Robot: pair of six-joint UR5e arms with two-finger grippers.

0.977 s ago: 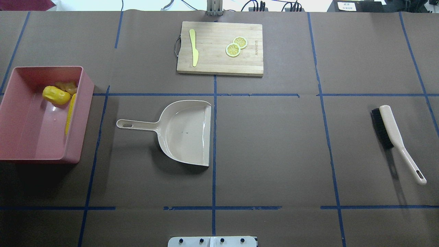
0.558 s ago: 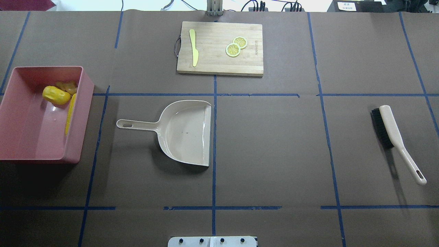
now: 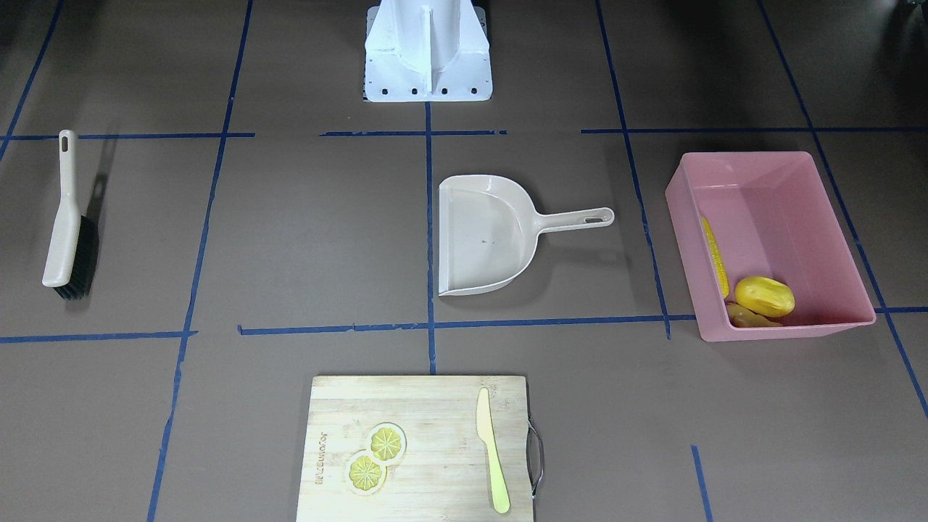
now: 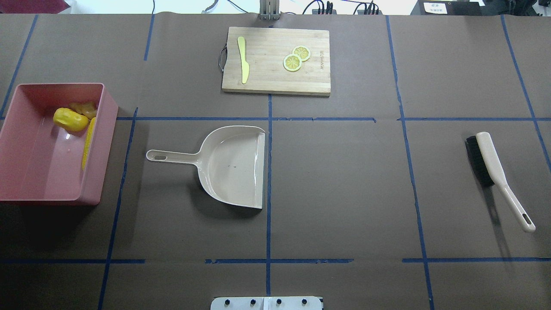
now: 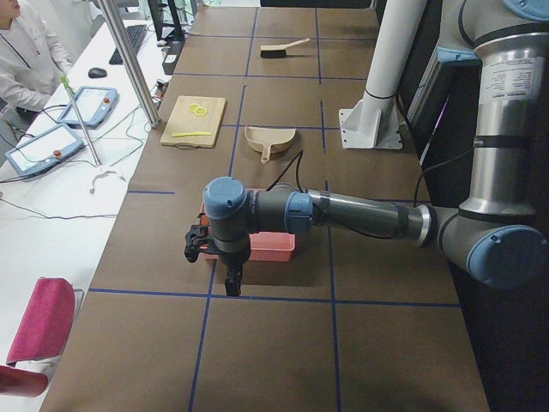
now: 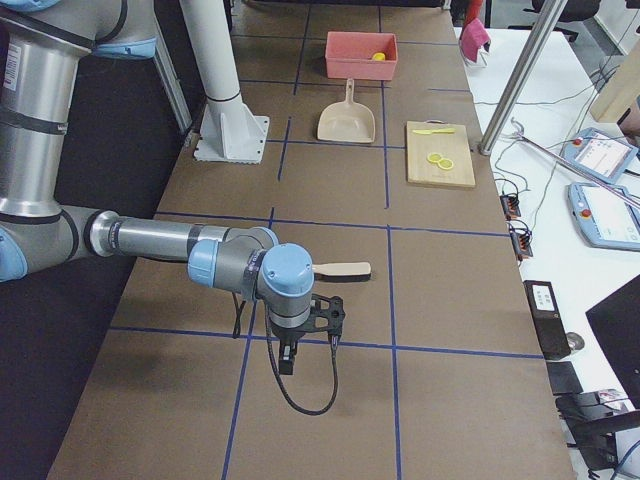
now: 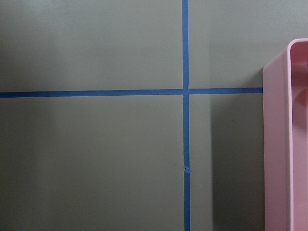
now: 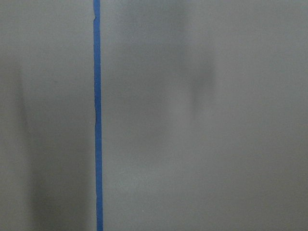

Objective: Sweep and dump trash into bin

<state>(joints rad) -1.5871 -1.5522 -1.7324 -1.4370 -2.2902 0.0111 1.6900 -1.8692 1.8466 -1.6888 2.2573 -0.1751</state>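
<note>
the brown bench (image 4: 344, 181) has blue tape lines. at its left end stands the pink bin (image 4: 100, 172), holding the corn cob (image 4: 88, 142), the yellow lump (image 4: 70, 119) and the ginger root (image 4: 86, 108). the dustpan (image 4: 232, 163) lies beside, the brush (image 4: 490, 161) far right. left fingers (image 5: 232, 281) hang by the bin, right fingers (image 6: 287, 358) by the brush; apart or together, i cannot tell.

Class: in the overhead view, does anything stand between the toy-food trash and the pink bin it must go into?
Nothing visible does. The corn cob, yellow lump and ginger root already lie inside the pink bin. The empty dustpan lies apart from it.
</note>
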